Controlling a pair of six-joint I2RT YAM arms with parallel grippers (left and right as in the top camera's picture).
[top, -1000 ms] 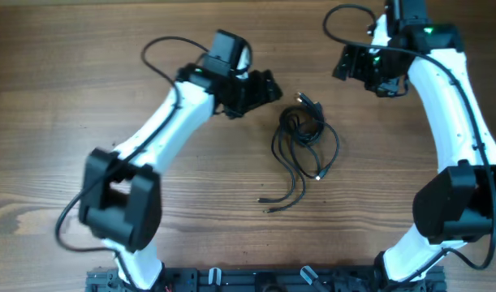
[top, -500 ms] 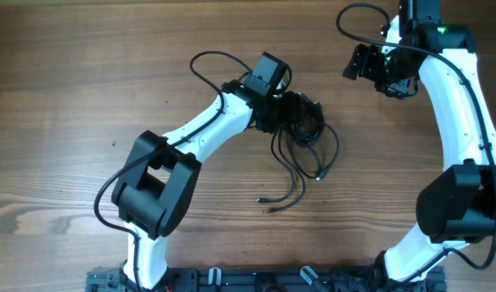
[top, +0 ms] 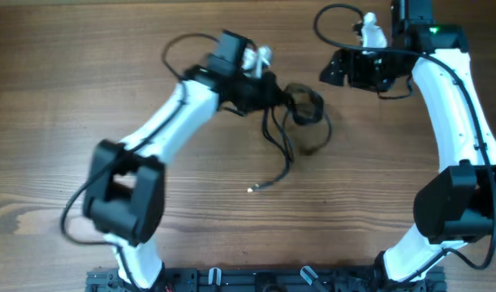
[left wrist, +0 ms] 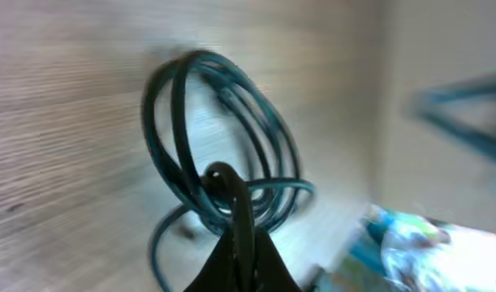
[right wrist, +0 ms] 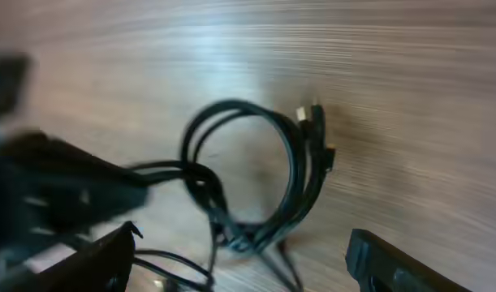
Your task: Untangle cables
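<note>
Cables (right wrist: 303, 174) pinched in closed jaws of left gripper (top: 278, 92), lay just frame-left of right gripper (top: 329, 73), jaws spread.

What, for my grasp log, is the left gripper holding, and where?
The left gripper is shut on the cables, pinching strands at the edge of their coil.

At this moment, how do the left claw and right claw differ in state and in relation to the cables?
The left claw is shut, pinching a strand of the cables; the right claw is open and holds nothing. The left claw touches the cables; the right claw stands apart from them, with no contact. Shared: both point toward the cables.
</note>
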